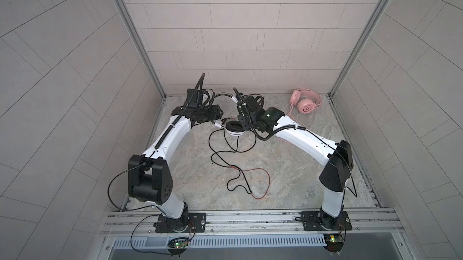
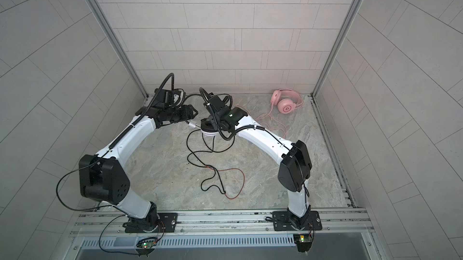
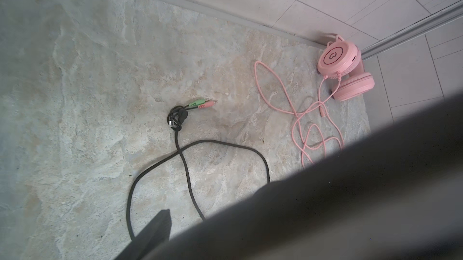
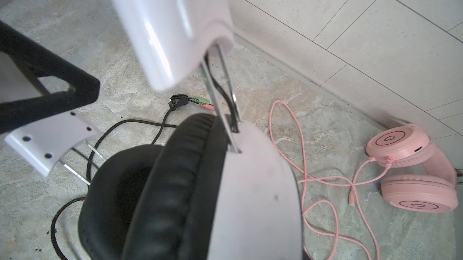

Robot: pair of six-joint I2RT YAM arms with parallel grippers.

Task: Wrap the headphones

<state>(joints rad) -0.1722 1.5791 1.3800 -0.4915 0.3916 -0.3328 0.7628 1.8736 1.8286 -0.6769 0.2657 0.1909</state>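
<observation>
We see the white headset [image 1: 235, 134] toward the rear middle of the table [image 1: 175, 171], with both arms bent in over it. In both top views one white cup with its black ear pad [image 1: 234, 126] lies low. We cannot tell whether it rests on the table or hangs just above it.

The left fingers [image 1: 218, 115] reach in from the left and end at the headset's headband. The right fingers [image 1: 242, 122] come in over the cup from the right. We cannot tell whether either pair is spread, pressed together or pinching anything, since the wrists cover them from above.

In the right wrist view the headset fills the foreground, its two black pads close together. Metal sliders [image 4: 225, 83] rise from the nearer cup to a white headband end. In the left wrist view a dark blurred mass [image 3: 350, 196] covers much of the picture, and we cannot say what it is.

The black cord [image 1: 218, 156] trails in loose loops toward the front of the table, where a thin red strand [image 1: 265, 173] curls beside it. A small knotted bundle with a green and a pink plug [image 3: 201, 103] lies flat on the table.

The pink headset [image 1: 306, 106] lies in the far right corner by the back wall, well apart from the white one. Its pink cord [image 2: 273, 123] is strewn in loose curls toward the right arm, unwrapped.
</observation>
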